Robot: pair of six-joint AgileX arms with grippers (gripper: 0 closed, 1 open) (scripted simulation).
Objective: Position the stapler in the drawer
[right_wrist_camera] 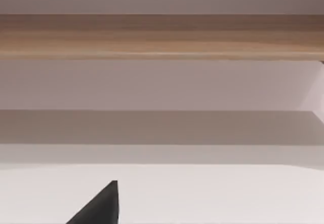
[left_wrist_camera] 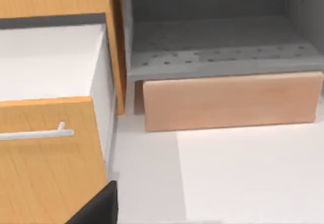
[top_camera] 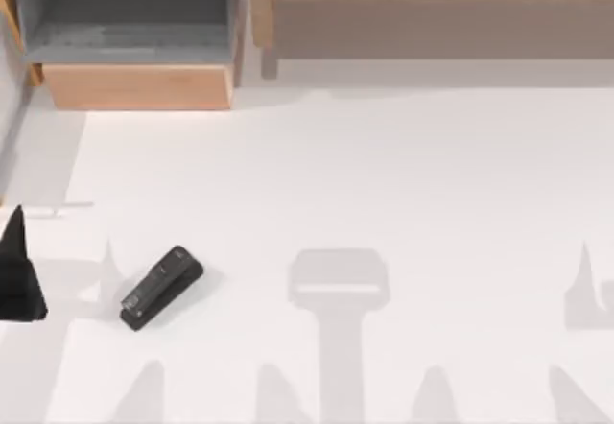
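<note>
The stapler (top_camera: 161,288) lies flat and slanted on the white table (top_camera: 403,175), near its left front corner. The drawer (top_camera: 134,86) stands pulled open at the table's far left, its white inside bare, well apart from the stapler. The left gripper (top_camera: 19,275) hovers at the left edge, near the stapler but not touching it.
</note>
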